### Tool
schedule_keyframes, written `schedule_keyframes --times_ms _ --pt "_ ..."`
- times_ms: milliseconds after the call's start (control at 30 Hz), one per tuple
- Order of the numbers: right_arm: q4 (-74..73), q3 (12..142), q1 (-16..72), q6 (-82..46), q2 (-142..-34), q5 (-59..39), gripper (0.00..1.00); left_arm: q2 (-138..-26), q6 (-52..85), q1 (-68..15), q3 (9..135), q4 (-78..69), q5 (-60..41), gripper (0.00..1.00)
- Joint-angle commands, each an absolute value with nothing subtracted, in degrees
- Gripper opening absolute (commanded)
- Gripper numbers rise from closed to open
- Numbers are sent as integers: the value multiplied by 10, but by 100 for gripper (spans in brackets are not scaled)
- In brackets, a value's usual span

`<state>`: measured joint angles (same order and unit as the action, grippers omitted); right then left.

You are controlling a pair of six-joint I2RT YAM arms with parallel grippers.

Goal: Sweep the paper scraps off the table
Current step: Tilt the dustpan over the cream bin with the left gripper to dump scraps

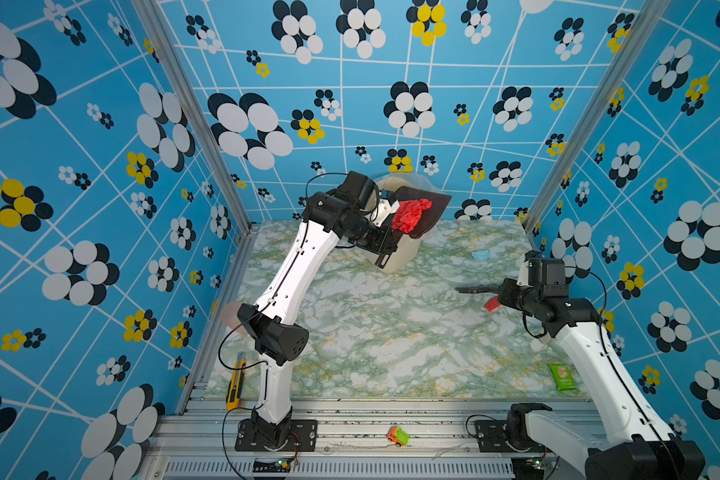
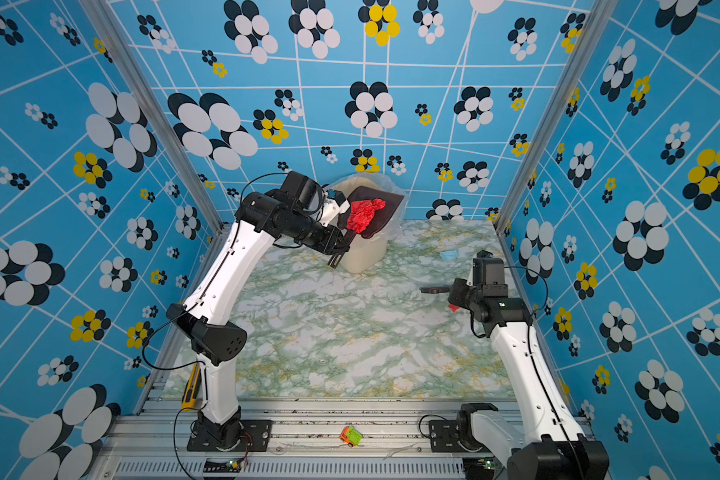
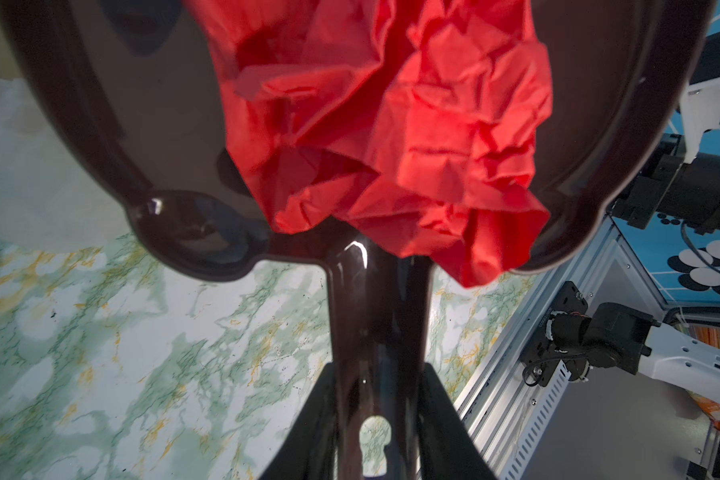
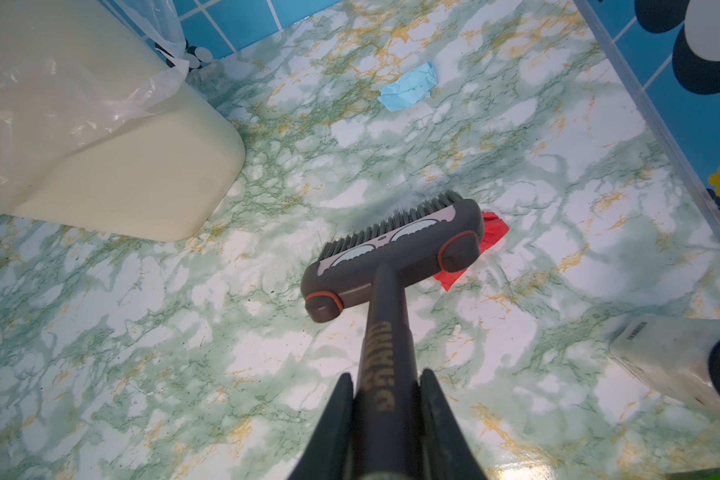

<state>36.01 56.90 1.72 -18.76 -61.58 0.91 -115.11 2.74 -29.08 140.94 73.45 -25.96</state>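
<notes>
marble table [image 1: 383, 332] | on it: cream bin [image 1: 404, 254]; blue scrap [image 1: 481, 254]; red scrap [image 1: 492, 304]; snack packet [image 1: 563, 376]

Bright, even light, soft shadows. Top views bend at edges; wrist views blur up close, maybe motion blur. Small glare on tabletop [image 4: 516, 467].

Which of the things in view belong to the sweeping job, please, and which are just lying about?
Job: brush, dustpan, red paper wad, light blue scrap, small red scrap, bin.
Lying about: utility knife, snack packet, toy car.
</notes>
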Motion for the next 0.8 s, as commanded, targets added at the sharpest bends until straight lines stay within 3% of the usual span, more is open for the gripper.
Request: schedule_keyframes --times_ms 0,767 --pt "330 568 15 -193 -616 1 0 -1166 41 -279 1432 709 -301 0" --pt "306 567 15 -195 -641 -14 0 -1215 112 -243 1438 612 -403 0"
